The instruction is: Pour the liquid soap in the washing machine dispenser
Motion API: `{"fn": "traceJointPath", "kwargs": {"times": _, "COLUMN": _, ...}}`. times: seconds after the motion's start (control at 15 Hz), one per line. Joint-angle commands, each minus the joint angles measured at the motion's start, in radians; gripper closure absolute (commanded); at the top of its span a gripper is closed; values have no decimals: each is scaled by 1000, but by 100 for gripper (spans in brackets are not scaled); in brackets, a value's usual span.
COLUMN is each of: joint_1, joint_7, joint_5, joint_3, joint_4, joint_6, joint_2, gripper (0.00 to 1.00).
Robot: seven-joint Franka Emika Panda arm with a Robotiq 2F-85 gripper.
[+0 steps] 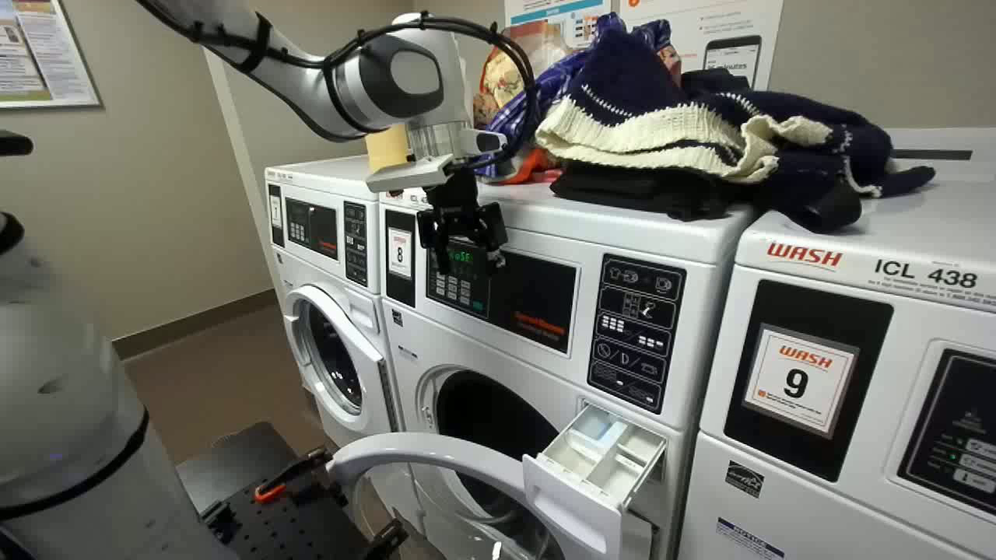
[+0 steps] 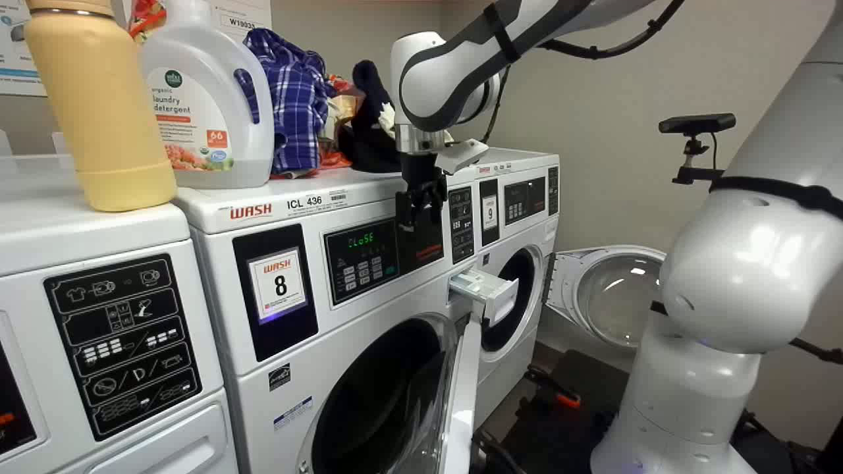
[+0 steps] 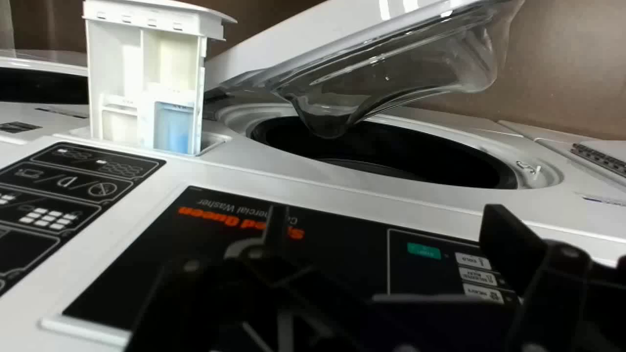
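A greyish wall (image 1: 895, 62) backs the washing machine (image 1: 556, 379); its top, my desk (image 1: 515, 201), carries clothes (image 1: 661, 132) and, in an exterior view alone, liquid soap (image 2: 204, 118). Before it, the dispenser (image 1: 572, 502) juts and my pincer (image 1: 470, 260) gapes.

Upright tan bottle (image 2: 105, 112), blue plaid cloth (image 2: 290, 99), navy knit garment (image 1: 685, 132), half-hidden floral bundle (image 1: 498, 78), possibly fabric, washer numbered 9 (image 1: 864, 443).
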Motion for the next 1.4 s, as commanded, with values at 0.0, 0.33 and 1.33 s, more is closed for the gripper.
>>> {"fn": "traceJointPath", "kwargs": {"times": 0.0, "joint_1": 1, "joint_7": 0, "joint_5": 0, "joint_3": -1, "joint_4": 1, "joint_6": -2, "joint_2": 0, "gripper": 0}}
{"fn": "traceJointPath", "kwargs": {"times": 0.33, "joint_1": 19, "joint_7": 40, "joint_5": 30, "joint_3": 14, "joint_4": -43, "joint_6": 88, "joint_2": -55, "gripper": 0}}
{"fn": "traceJointPath", "kwargs": {"times": 1.33, "joint_1": -6, "joint_7": 551, "joint_5": -46, "joint_3": 344, "joint_4": -181, "joint_6": 428, "joint_2": -389, "gripper": 0}}
